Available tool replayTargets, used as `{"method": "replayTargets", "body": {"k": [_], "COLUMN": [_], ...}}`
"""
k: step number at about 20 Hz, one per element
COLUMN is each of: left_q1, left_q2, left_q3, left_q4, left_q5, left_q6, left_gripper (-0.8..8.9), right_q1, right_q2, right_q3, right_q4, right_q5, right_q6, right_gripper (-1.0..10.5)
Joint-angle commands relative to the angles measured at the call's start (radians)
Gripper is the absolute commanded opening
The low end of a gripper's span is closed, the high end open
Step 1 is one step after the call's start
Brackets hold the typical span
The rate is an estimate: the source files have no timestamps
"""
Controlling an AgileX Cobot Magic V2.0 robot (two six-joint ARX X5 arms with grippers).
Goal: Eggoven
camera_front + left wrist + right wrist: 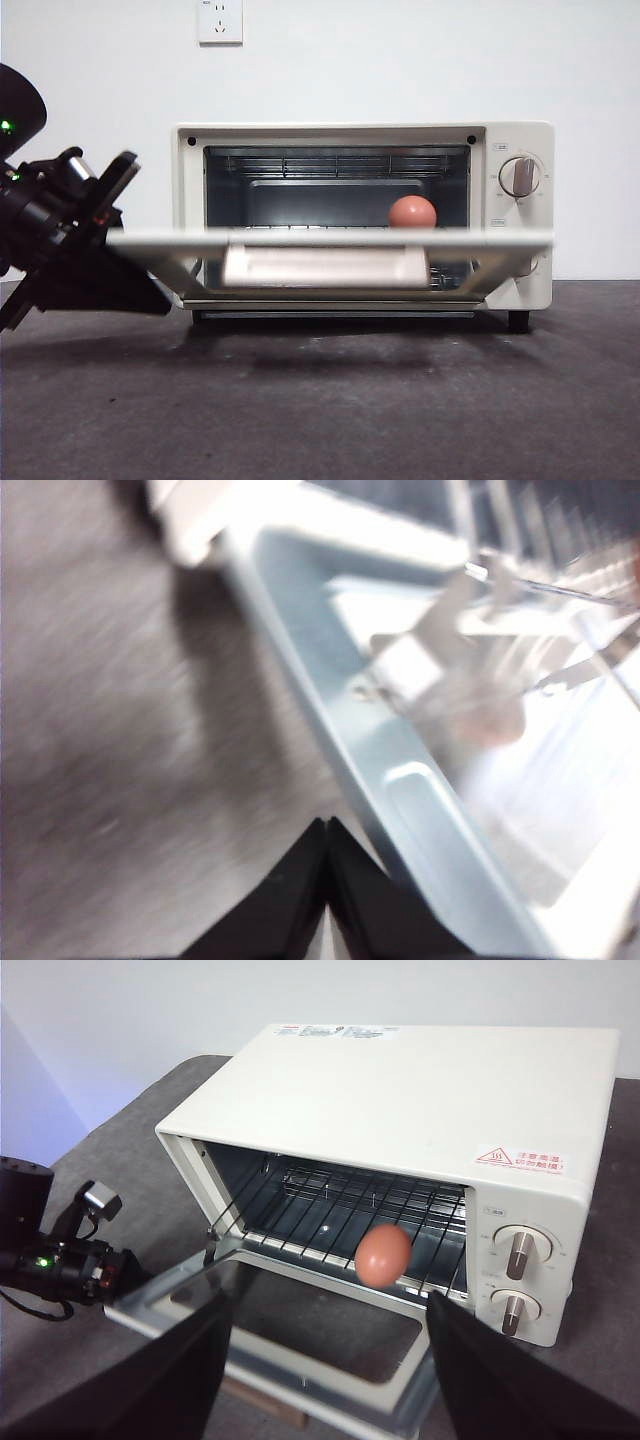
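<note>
My left gripper (pixel 327 880), clenched on nothing, sits beside the oven's (pixel 420 1110) lowered door (pixel 300 1330). My right gripper (pixel 330 1380) hangs released above it. The egg (pixel 412 212) rests on the rack (pixel 340 1210) inside.

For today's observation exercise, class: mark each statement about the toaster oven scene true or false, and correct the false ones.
1. The toaster oven door is open. True.
2. The egg lies on the table in front of the oven. False: it sits on the wire rack inside.
3. The right tool is shut on the egg. False: its jaws stand open, away from the egg.
4. The left tool has its jaws together, beside the door's edge. True.
5. The oven has two knobs. True.
</note>
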Motion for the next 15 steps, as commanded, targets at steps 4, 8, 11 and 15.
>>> {"method": "replayTargets", "body": {"k": [4, 8, 11, 15], "left_q1": [0.018, 0.043, 0.052, 0.057], "left_q2": [-0.051, -0.058, -0.058, -0.058], "left_q3": [0.025, 0.027, 0.027, 0.028], "left_q4": [0.119, 0.232, 0.296, 0.328], "left_q5": [0.052, 0.05, 0.029, 0.021], "left_q6": [-0.04, -0.106, -0.142, -0.151], "left_gripper": [0.06, 0.06, 0.06, 0.07], "right_q1": [0.008, 0.008, 0.008, 0.008], "right_q2": [0.004, 0.004, 0.004, 0.004], "right_q3": [0.012, 0.012, 0.012, 0.012], "right_q4": [0.006, 0.003, -0.01, -0.03], "right_q5": [0.003, -0.001, -0.001, -0.001], "right_q6": [0.003, 0.004, 0.005, 0.005], "right_gripper": [3.2, 3.2, 3.2, 3.2]}}
